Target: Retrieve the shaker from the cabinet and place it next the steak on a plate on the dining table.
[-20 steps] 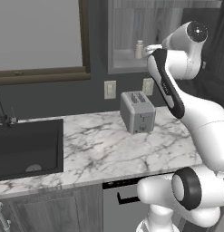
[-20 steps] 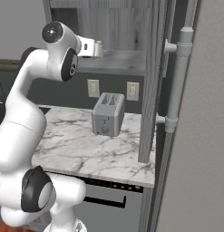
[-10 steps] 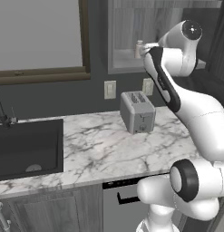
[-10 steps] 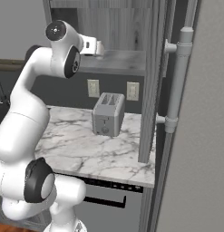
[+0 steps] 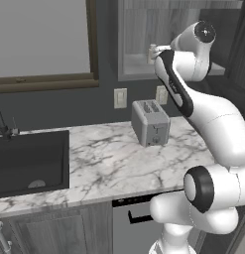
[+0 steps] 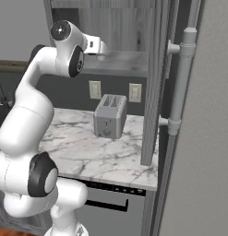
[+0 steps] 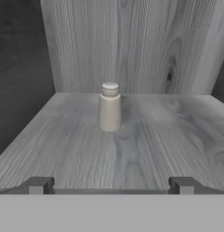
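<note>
The gripper [image 7: 111,186] is wide open and holds nothing. It has moved closer to the cabinet [image 7: 131,45] than before. The shaker [image 7: 109,107] stands upright on the shelf, in the middle of the hand view. The toaster [image 5: 150,122] stays on the counter [image 5: 104,158].

Both base views looked forward and down over the arm at the toaster [image 5: 151,122] on the counter [image 5: 99,158], one from behind-left, one from behind-right. The hand view faced level into the cabinet [image 7: 131,50], near its shelf, well above the toaster.
</note>
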